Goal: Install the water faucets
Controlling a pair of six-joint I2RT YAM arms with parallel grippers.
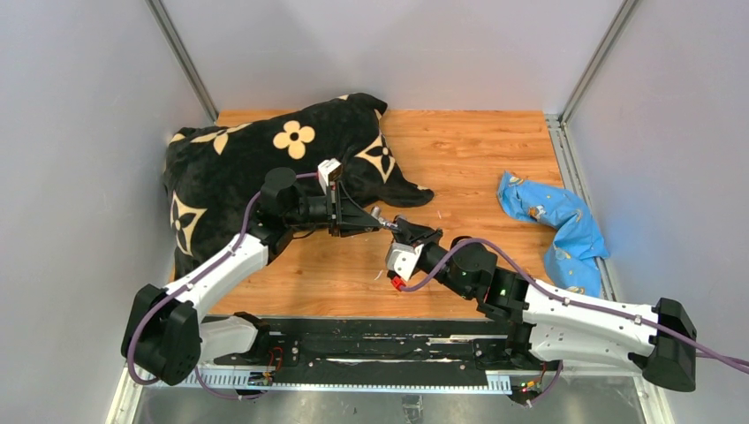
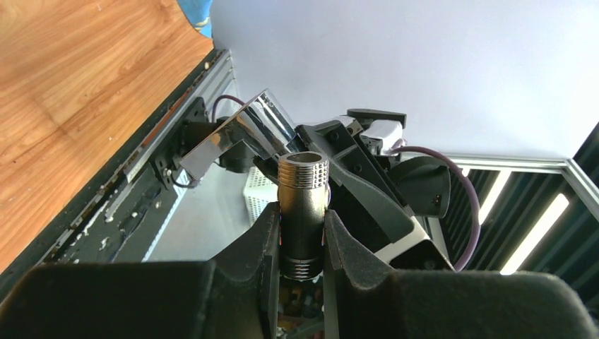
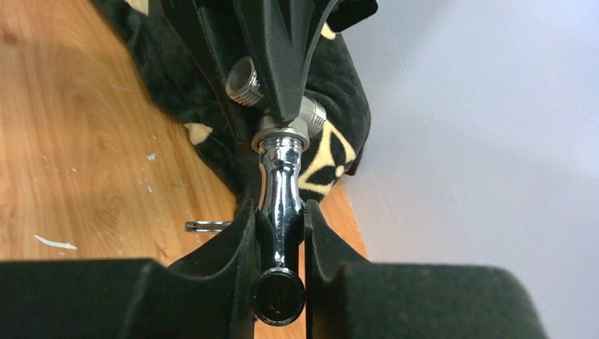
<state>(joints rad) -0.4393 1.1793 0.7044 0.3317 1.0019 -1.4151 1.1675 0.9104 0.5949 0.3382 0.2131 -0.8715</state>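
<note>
Left wrist: left gripper (image 2: 302,217) clamps threaded fitting (image 2: 304,173) — right gripper (image 3: 279,210) clamps chrome tap (image 3: 280,164).

Wooden table (image 1: 477,150), black flower-patterned blanket (image 1: 221,177) at its far left, crumpled blue bag (image 1: 552,216) at its right edge.

My left gripper (image 1: 377,216) and right gripper (image 1: 406,230) meet tip to tip, both arms reaching forward, jaws pinched narrow.
</note>
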